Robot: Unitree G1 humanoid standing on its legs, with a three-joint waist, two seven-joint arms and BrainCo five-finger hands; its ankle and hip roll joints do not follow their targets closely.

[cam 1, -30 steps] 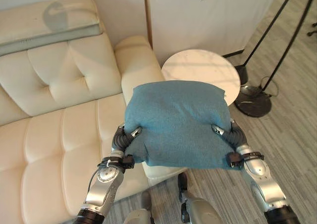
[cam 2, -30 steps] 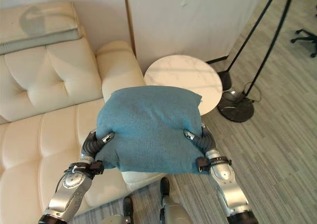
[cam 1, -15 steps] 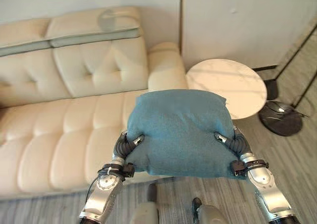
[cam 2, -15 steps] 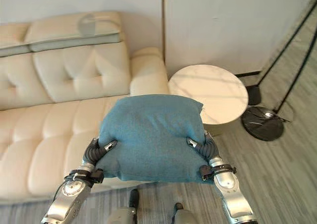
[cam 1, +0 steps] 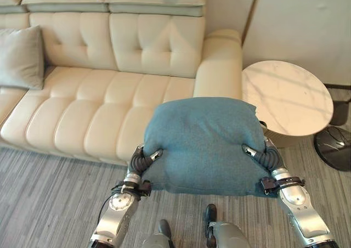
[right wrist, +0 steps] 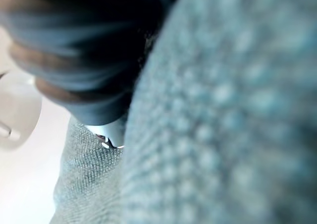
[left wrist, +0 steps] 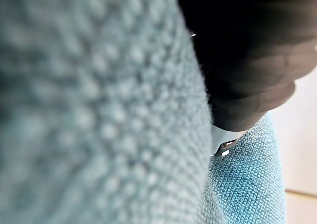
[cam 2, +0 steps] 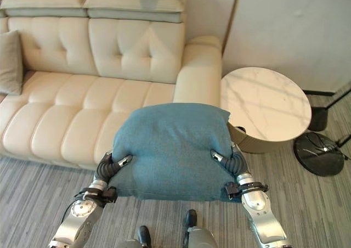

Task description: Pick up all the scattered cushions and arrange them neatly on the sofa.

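- The view has swung left since a second ago, bringing more of the sofa [cam 1: 109, 111] and a grey cushion [cam 1: 22, 57] at its far end into sight.
- The blue cushion [cam 1: 203, 144] is held in the air before the sofa's front edge.
- Left hand [cam 1: 141, 159] and right hand [cam 1: 262, 156] clamp its two sides, thumbs curled onto its near face.
- A round table [cam 1: 288, 97] stands beside the sofa's arm.

Premises are presenting as a living room or lounge area. A cream tufted leather sofa [cam 1: 109, 89] is occupying most of the space, with padded headrests running along the back and a broad armrest at its right end. A grey cushion [cam 1: 22, 56] is leaning against the backrest at the sofa's left end. A round marble-topped side table [cam 1: 288, 102] is standing just beside the armrest. A black round lamp base [cam 2: 321, 153] is sitting on the floor near the table. Grey wood-grain plank flooring [cam 1: 49, 198] is covering the ground, and plain pale walls [cam 2: 296, 28] are rising behind the furniture.
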